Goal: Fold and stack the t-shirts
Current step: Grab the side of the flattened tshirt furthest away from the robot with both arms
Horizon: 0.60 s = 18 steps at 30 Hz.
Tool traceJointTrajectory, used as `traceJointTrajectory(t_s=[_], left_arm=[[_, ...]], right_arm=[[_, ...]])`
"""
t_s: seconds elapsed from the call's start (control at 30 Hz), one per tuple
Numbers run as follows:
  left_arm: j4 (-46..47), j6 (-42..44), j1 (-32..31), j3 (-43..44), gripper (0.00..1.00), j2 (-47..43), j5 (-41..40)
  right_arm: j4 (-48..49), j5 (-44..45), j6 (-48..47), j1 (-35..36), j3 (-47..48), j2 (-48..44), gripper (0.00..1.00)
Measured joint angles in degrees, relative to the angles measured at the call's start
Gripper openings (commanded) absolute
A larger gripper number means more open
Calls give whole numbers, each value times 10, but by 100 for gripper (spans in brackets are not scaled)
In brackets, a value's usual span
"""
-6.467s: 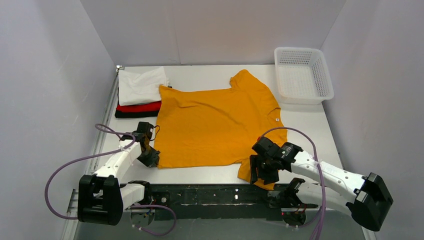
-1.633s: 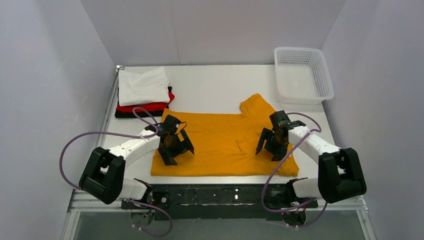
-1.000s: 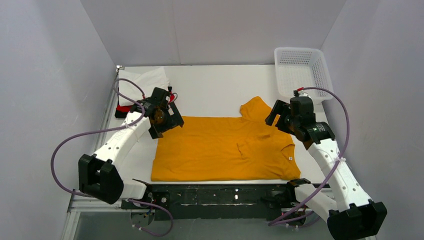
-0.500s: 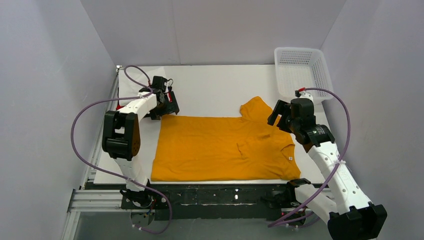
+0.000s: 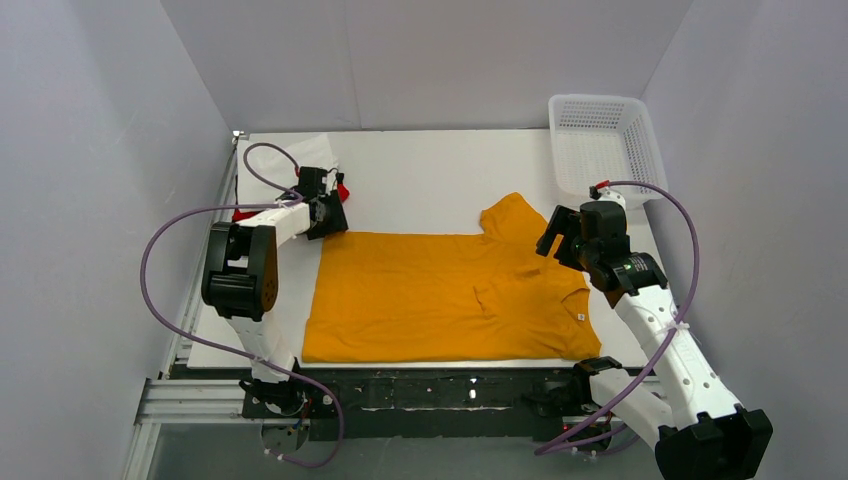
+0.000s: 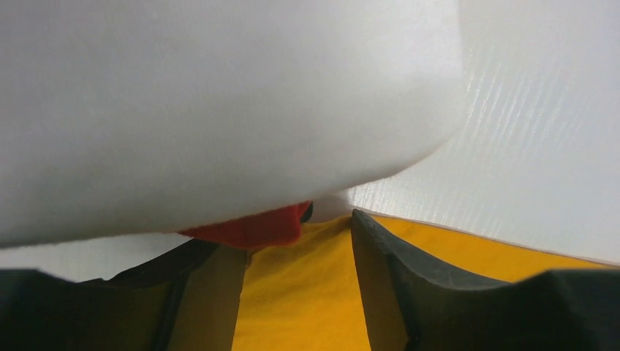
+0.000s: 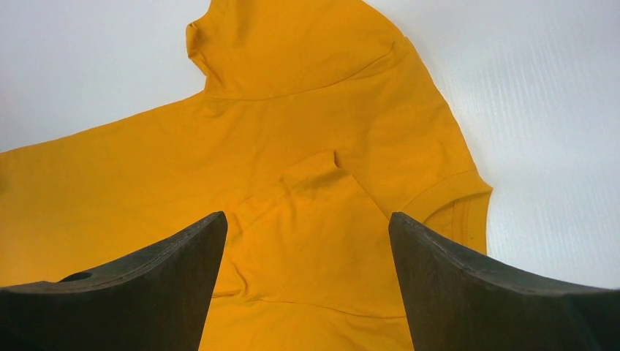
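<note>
Now the plain mustard-orange cloth t-shirt [image 5: 440,295] lies as a halved band across the near middle of the white table [image 5: 430,170], with one short sleeve poking out toward the far right. A few seconds back it was spread open, so the first fold is judged done. Just beyond its far-left corner sits the stack, with a folded white cloth shirt [image 5: 265,170] on top and a folded red cloth shirt [image 6: 256,227] under it.

The left gripper [image 5: 330,215] has swung off the shirt's body to that very corner within the last second or so. Its fingers have drawn in to a middling gap with orange cloth showing between them; whether they pinch it yet cannot be told. The right gripper [image 5: 560,235] has lifted to hover over the sleeve-and-collar end, jaws spread wide, holding nothing. Both are probably lining up on the far edge for the next fold. The white plastic lattice basket [image 5: 600,100] stands apart at the far right.
</note>
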Motion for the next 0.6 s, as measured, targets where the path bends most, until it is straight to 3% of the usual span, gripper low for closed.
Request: traceJointTrajectory(t_s=[0.07, 0.3, 0.47, 0.6], left_arm=[[10, 1, 0, -6, 41, -2, 3], [21, 1, 1, -16, 2, -6, 11], [19, -3, 1, -35, 0, -26, 18], [16, -7, 0, -41, 0, -38, 21]], right_arm=[[0, 0, 0, 0, 0, 0, 89], [0, 8, 1, 0, 0, 5, 87], [7, 12, 5, 0, 5, 49, 85], [7, 12, 5, 0, 58, 136, 82]])
